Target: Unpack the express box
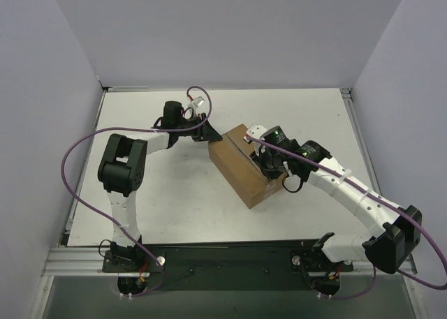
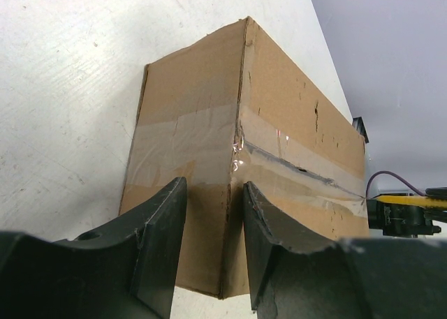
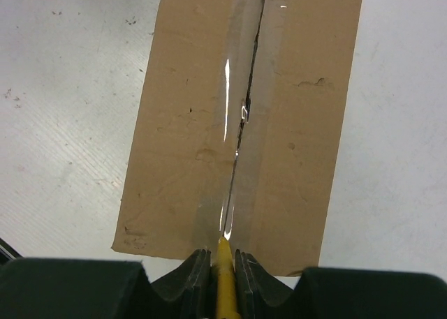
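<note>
**A:** While both arms reach over the table, what do you count?

**B:** One express box, lying skewed at mid-table, slightly to the right. One clear tape strip runs along its top seam, which shows a dark slit toward the far-left end.

**A:** And the grippers?

**B:** Two. The left gripper sits at the box's far-left end, jaws parted and clasping nothing. The right gripper is clamped on one yellow knife, whose tip is at the seam's near-right end.
</note>
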`<state>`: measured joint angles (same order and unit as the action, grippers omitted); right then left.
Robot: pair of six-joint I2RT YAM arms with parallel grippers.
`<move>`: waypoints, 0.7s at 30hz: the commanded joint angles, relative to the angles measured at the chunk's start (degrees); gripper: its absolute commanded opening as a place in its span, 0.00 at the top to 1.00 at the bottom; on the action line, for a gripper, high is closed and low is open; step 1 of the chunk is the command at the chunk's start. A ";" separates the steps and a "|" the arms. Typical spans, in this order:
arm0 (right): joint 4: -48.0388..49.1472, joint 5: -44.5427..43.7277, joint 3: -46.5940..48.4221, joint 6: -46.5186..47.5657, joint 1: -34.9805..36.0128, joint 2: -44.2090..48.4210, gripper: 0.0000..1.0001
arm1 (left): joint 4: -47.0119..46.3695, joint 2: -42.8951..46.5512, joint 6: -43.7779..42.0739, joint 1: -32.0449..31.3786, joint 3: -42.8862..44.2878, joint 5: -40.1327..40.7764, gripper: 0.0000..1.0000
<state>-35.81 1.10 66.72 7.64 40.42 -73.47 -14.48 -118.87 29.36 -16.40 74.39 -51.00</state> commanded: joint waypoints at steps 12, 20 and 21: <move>-19.73 2.94 1.48 0.71 -3.50 9.13 1.00 | 4.20 -2.86 -4.84 1.38 0.93 8.29 0.54; -11.66 -0.93 -0.62 -1.22 -18.09 4.66 1.00 | -5.99 5.66 1.39 1.64 2.86 -4.89 0.52; -9.91 -0.93 -1.06 -0.96 -19.41 3.96 1.00 | -5.74 7.41 1.05 2.16 3.30 -5.24 0.52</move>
<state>-49.76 2.98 66.70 7.66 25.56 -65.98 -15.66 -118.63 29.65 -16.08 75.11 -52.73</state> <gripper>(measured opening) 0.187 0.480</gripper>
